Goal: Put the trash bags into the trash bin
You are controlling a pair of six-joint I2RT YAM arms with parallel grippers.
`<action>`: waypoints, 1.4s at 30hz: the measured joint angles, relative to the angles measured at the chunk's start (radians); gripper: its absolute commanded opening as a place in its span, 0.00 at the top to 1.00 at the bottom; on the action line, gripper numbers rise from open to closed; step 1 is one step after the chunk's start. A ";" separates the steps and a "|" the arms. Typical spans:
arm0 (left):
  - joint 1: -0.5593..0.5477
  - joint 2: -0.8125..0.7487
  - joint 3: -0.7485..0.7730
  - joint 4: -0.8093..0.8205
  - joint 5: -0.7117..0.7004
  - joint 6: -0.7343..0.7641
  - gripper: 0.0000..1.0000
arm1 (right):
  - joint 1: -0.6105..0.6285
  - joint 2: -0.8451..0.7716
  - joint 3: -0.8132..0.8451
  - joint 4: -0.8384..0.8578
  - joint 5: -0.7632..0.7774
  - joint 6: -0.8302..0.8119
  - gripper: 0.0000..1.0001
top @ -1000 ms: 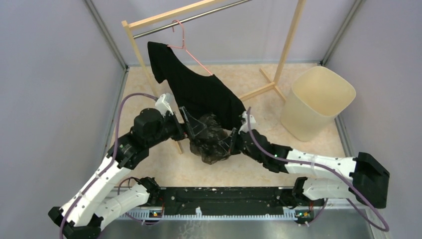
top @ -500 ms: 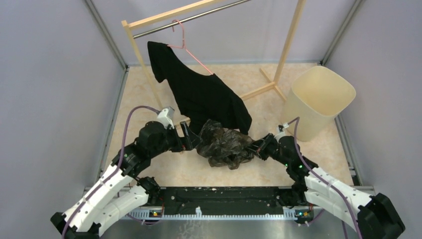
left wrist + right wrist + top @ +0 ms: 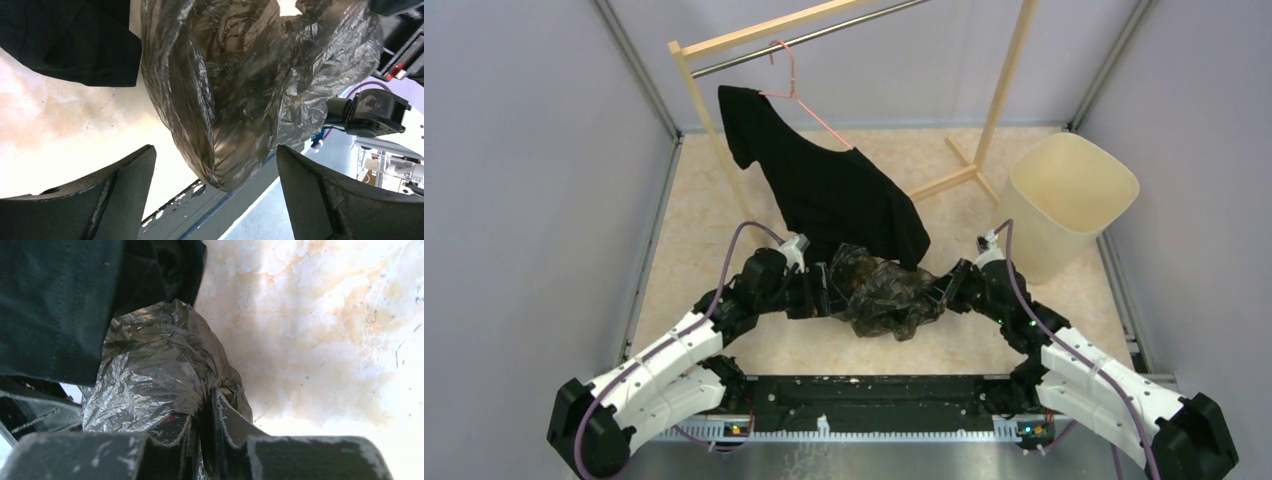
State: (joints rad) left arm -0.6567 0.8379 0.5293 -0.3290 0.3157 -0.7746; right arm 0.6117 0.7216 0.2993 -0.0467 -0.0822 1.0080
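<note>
From above, the left arm reached in low from the near left corner, and the left gripper [image 3: 828,291] sat against the left side of the trash bag [image 3: 884,293]. In the left wrist view its two fingers [image 3: 100,200] stood wide apart, with the crumpled, glossy brown-grey film bunched ahead of the gap and not pinched by either one. Behind the bag, a black T-shirt [image 3: 834,195] drooped from a pink hanger [image 3: 799,100] on the wooden clothes rack [image 3: 694,85], and its lower hem hung just over the top edge of the bag. The bag itself was a wrinkled bundle stretched between the two grippers, above the tan marbled table [image 3: 714,230] near the middle of the near side; whether its underside touched the surface could not be told. On its right side the right gripper [image 3: 941,290] met the film, and the right wrist view showed its fingers [image 3: 235,425] drawn almost together with a twisted fold of the plastic clamped between them. Farther right and toward the back, the cream trash bin [image 3: 1064,215] stood upright with its mouth open, just beside the rack's right foot and well apart from the bag.
</note>
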 measured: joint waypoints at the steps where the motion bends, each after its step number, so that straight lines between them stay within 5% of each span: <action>1: 0.000 0.013 0.000 0.003 -0.001 0.000 0.06 | 0.000 0.005 0.013 -0.010 -0.006 -0.044 0.77; 6: 0.000 0.063 0.026 0.023 -0.030 -0.001 0.24 | 0.000 0.013 0.080 -0.077 -0.044 -0.227 0.46; 9: 0.001 0.107 0.032 0.067 -0.044 0.000 0.49 | 0.000 0.026 0.149 -0.145 -0.048 -0.329 0.36; 17: 0.001 0.190 0.107 0.063 -0.008 0.034 0.94 | 0.008 0.126 0.345 -0.271 -0.023 -0.521 0.46; 20: 0.001 0.138 0.148 0.041 0.011 0.058 0.99 | 0.021 0.159 0.395 -0.280 -0.009 -0.550 0.46; 27: 0.001 -0.146 0.158 0.059 0.026 0.076 1.00 | 0.071 0.191 0.471 -0.303 -0.018 -0.447 0.14; 35: 0.002 -0.332 -0.135 0.268 0.099 0.003 1.00 | 0.074 0.109 0.371 -0.364 -0.007 0.050 0.05; 42: 0.002 -0.371 -0.195 0.274 0.145 -0.021 1.00 | 0.135 0.154 0.144 -0.233 -0.060 0.423 0.01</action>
State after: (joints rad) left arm -0.6544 0.4667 0.3344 -0.0547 0.4603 -0.7952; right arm 0.7471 0.8761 0.4431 -0.2794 -0.1417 1.4311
